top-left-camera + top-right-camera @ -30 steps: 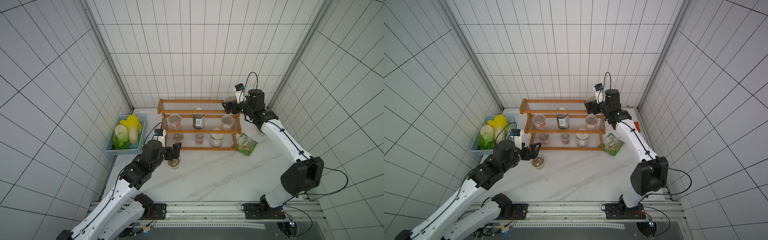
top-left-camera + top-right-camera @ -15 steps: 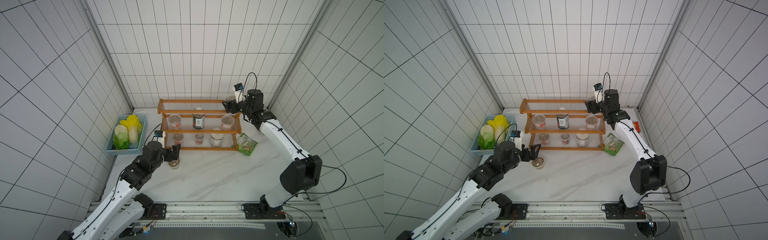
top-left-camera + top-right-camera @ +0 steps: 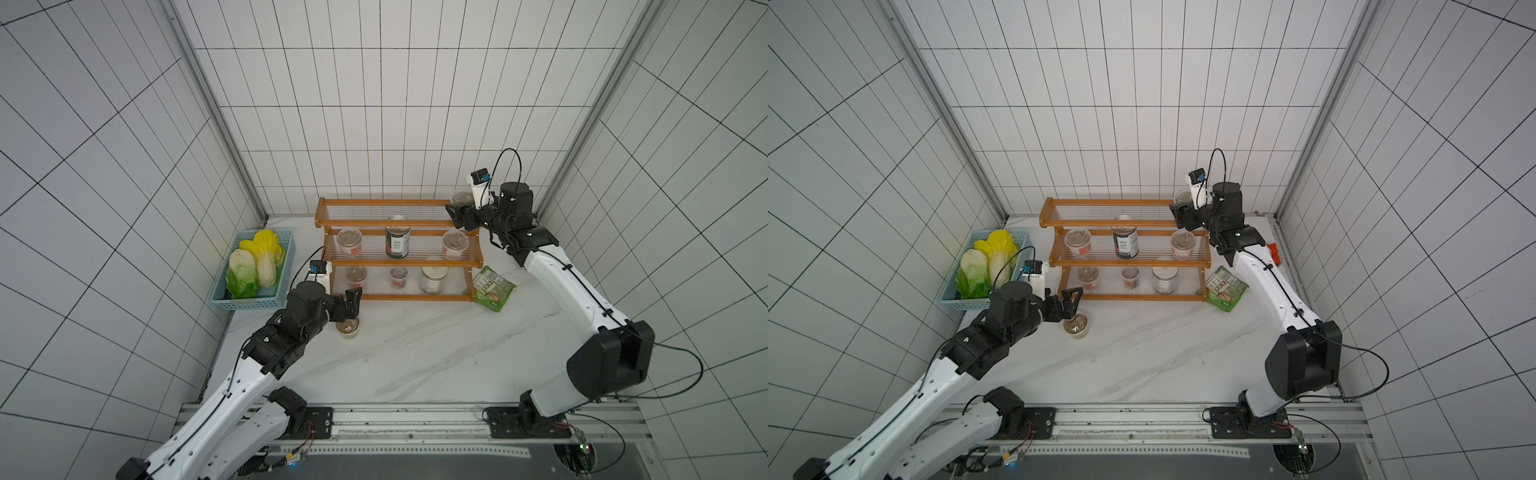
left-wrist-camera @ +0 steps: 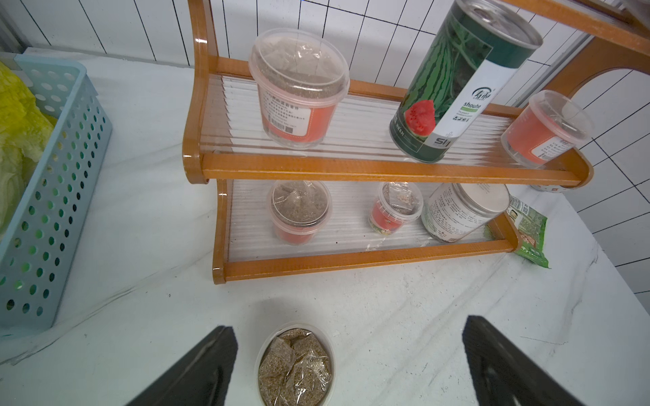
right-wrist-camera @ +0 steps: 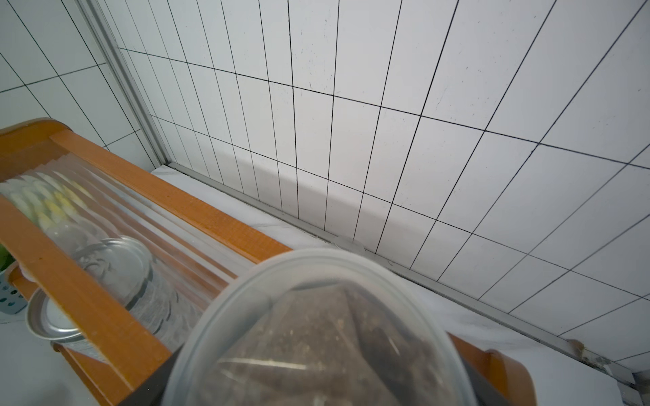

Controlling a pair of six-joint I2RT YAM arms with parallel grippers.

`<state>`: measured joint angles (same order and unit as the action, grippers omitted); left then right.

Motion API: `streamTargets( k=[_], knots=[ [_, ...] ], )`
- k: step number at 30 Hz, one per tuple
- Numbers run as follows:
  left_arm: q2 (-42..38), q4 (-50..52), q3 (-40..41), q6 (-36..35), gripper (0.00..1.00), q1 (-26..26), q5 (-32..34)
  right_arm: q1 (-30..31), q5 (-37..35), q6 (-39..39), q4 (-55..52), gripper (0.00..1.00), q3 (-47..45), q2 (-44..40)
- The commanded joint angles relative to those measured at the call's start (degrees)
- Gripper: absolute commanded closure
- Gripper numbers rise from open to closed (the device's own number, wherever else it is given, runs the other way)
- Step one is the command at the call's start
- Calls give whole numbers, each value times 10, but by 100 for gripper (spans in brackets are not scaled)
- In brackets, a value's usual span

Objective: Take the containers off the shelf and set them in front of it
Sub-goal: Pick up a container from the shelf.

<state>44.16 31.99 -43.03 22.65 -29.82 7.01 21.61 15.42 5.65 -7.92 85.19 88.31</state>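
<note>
Gripping a clear lidded plastic cup at the top-tier end of the orange-brown wooden shelf with the right gripper, seemingly for lifting down, and hovering the wide-spread left gripper just above a similar cup freed on the white table in front.

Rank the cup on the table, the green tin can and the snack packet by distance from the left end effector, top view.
1. Cup on the table, at the left end effector.
2. Green tin can, shelf's middle tier.
3. Snack packet, by the shelf's end nearest the right arm.
</note>
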Motion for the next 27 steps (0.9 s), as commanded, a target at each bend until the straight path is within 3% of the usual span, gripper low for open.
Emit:
streamTargets(
  k=[1, 9, 16, 22, 27],
  knots=[
    [1, -9, -2, -1, 2, 3, -3, 10, 23, 5, 19, 20, -11, -37],
    [13, 3, -36, -15, 1, 36, -12, 65, 41, 8, -10, 21, -58, -122],
    [26, 20, -77, -34, 2, 112, -63, 172, 14, 1, -23, 22, -155, -205],
    [35, 28, -100, -49, 1, 161, -98, 286, -40, -23, 60, 22, -286, -242],
    [49, 35, -110, -53, 2, 163, -101, 382, -93, -28, 155, 22, -371, -205]
  ],
)
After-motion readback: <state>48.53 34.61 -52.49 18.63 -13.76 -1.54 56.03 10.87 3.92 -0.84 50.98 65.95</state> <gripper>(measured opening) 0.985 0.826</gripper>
